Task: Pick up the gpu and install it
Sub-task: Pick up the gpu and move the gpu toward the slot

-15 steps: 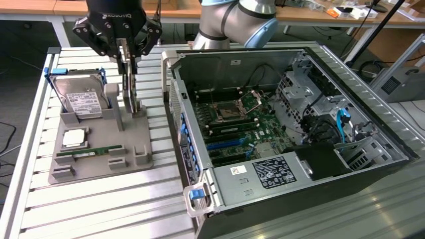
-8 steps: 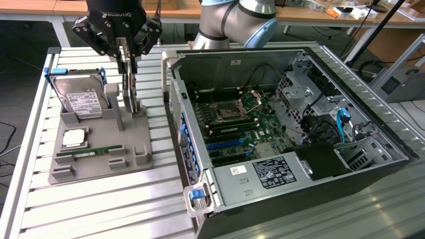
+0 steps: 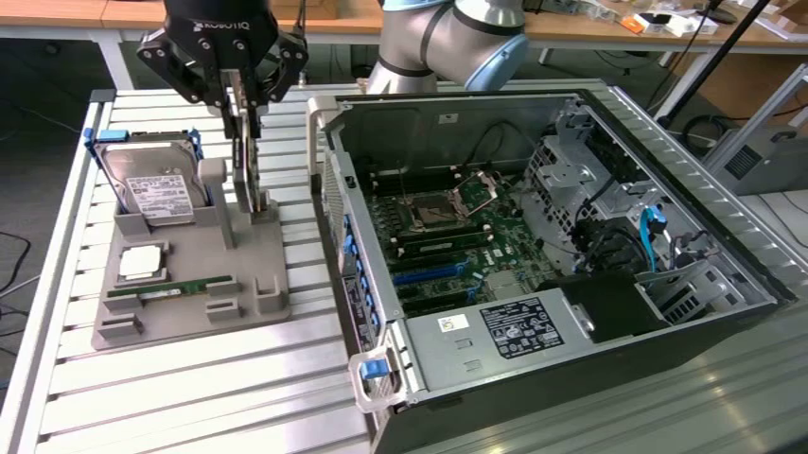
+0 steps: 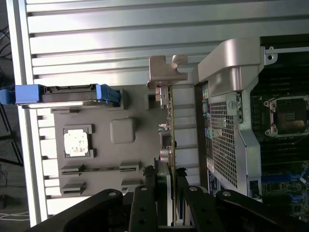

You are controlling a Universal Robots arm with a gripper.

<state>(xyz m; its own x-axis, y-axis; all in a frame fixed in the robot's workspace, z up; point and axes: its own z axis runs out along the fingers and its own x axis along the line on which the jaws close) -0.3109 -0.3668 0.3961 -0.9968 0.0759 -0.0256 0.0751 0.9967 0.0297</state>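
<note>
- The hand (image 3: 242, 121) (image 4: 169, 195) comes down from above over the grey stand (image 3: 189, 307) (image 4: 104, 113) and is clamped on the top edge of the gpu (image 3: 257, 180) (image 4: 170, 130), one finger on each face.
- The gpu hangs upright from the hand above the stand, with its lower edge clear of the slots. In the wrist view it is seen edge-on, with its silver bracket (image 4: 166, 72) at the end away from the hand.
- The stand lies on the slatted metal counter (image 3: 189, 392) (image 4: 120, 38), toward the exterior view's left of the open computer case (image 3: 331, 113) (image 4: 231, 58), and just beside it.
- On the same stand a hard drive (image 3: 158, 189) (image 4: 63, 93) in a blue frame stands on edge, a processor chip (image 3: 139, 263) (image 4: 76, 142) lies flat in its recess, and a slim green memory stick (image 3: 170, 287) (image 4: 99, 168) sits in a low slot.
- The case lies on its side with its panel off, the motherboard (image 3: 467, 241) facing up.
- The robot arm (image 3: 455, 38) reaches in from behind the case.
</note>
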